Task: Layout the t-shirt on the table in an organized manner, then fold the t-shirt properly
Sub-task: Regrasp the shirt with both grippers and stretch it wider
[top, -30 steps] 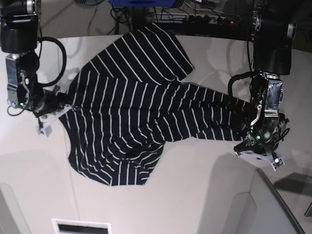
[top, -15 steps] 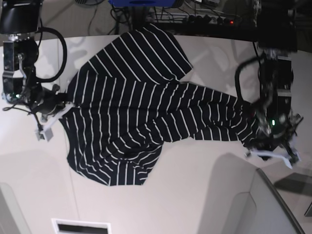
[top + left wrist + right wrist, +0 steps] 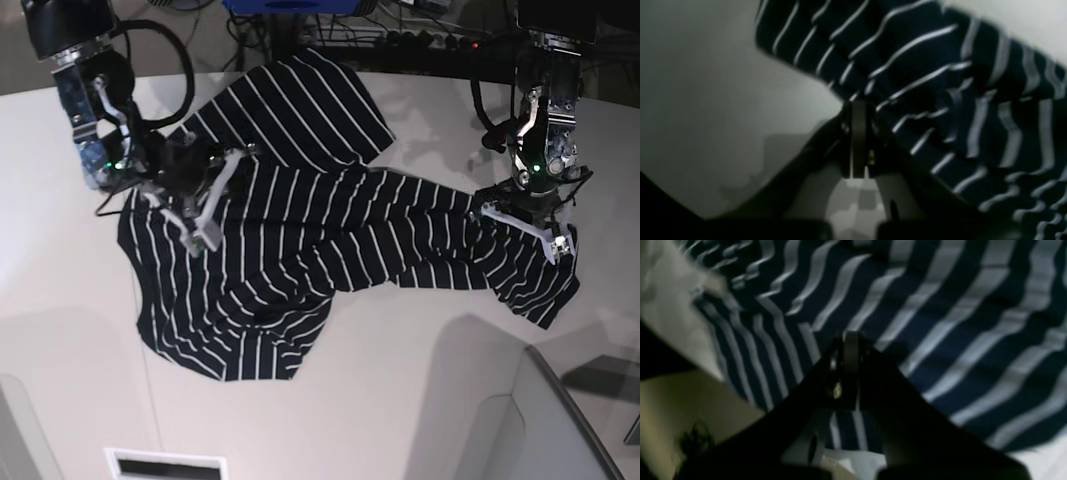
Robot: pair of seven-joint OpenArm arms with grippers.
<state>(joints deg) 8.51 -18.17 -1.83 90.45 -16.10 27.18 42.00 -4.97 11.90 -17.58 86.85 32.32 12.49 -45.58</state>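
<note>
- Left wrist: the left gripper is clenched on the t-shirt edge, bare desk at 9 o'clock.
- Right wrist: the right gripper is clenched empty over striped cloth.
- Base: the t-shirt lies rumpled mid-desk; once both grip it, both arms should pull evenly toward 3 and 9 o'clock, low and taut, flattening wrinkles.

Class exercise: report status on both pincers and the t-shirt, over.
Left pincer shut on t-shirt. Right pincer shut too, but empty over t-shirt. Shirt rumpled, unfolded on table. Nothing in the way.
</note>
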